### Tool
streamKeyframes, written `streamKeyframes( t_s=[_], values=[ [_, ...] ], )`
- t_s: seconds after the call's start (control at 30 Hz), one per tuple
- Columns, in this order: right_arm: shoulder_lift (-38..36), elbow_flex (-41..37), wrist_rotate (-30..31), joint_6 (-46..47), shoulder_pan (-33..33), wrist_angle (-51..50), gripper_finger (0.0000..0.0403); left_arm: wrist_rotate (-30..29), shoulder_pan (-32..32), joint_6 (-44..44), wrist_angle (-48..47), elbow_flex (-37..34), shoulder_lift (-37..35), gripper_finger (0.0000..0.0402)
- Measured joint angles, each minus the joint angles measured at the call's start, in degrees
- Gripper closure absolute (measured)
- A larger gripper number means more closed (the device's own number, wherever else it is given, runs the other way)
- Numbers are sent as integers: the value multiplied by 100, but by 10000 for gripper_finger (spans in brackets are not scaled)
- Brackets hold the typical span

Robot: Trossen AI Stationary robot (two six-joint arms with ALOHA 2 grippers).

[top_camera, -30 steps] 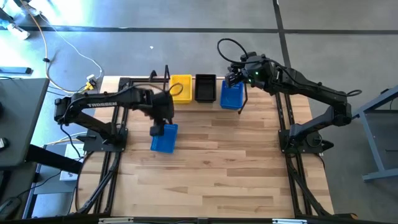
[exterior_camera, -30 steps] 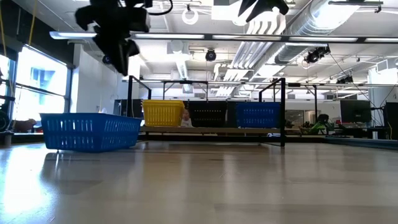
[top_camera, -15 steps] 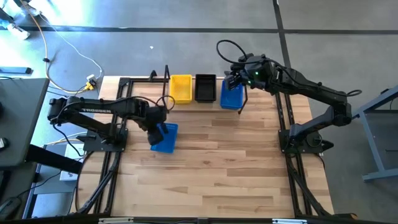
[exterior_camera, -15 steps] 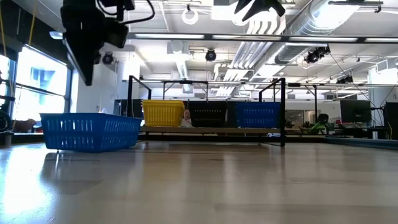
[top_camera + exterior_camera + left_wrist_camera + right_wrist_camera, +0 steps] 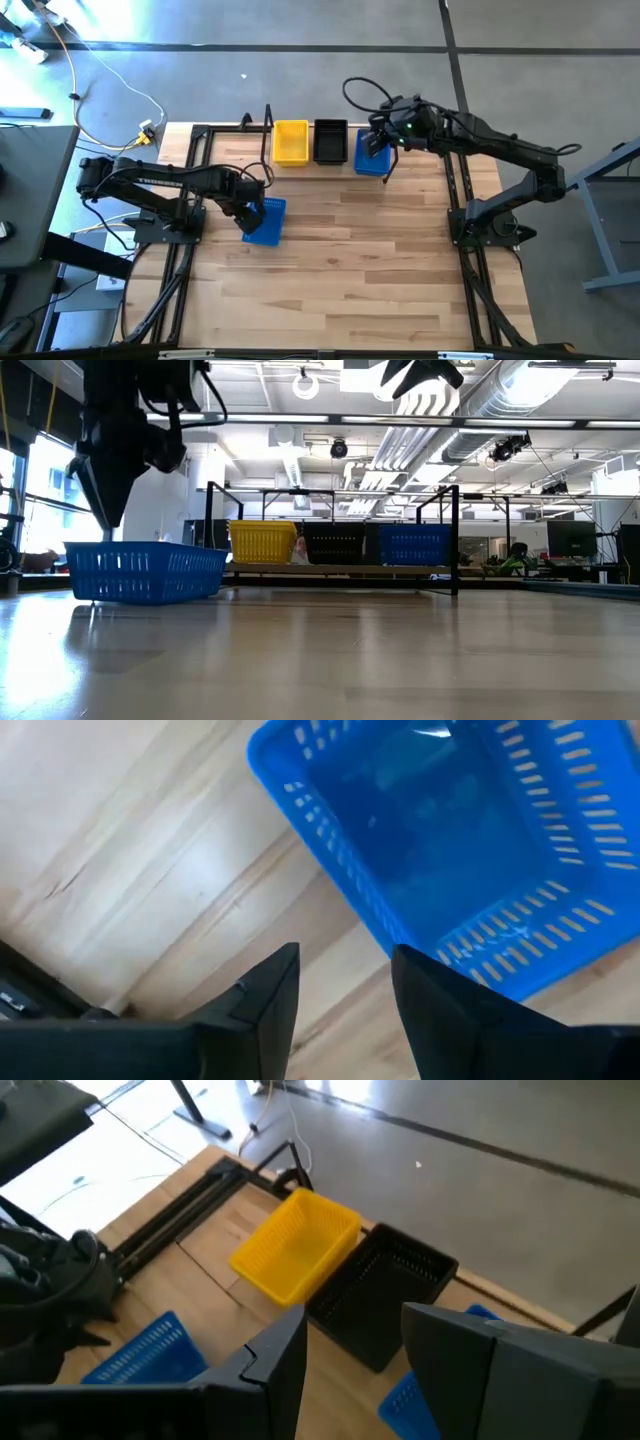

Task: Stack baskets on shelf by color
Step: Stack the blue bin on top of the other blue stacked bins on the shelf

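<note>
Four baskets in view: two blue, one yellow, one black. On the shelf at 12 o'clock, a row: yellow basket, black basket, blue basket. Second blue basket alone on the wooden surface toward 9 o'clock. Left claw just above its rim, fingers narrowly parted, holding nothing. Right claw over the shelf's blue basket, parted, empty.

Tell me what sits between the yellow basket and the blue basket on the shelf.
A black basket stands between the yellow basket and the blue basket on the shelf, seen in both the high and low views.
</note>
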Motion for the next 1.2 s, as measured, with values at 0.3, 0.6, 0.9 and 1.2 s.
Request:
streamKeyframes(
  t_s=[0.3, 0.6, 0.9, 1.2],
  values=[
    [0, 0, 170, 389, 301, -377, 253, -19, 2, -413, 762, -419, 14, 252],
    [0, 0, 212, 398, 518, -412, 253, -230, 4, -631, 984, -447, 353, 254],
    [0, 0, 214, 399, 638, -416, 253, -412, 9, -639, 1025, -446, 1001, 277],
    [0, 0, 214, 488, 815, -419, 253, -571, 15, -650, 1034, -445, 1067, 343]
  ],
)
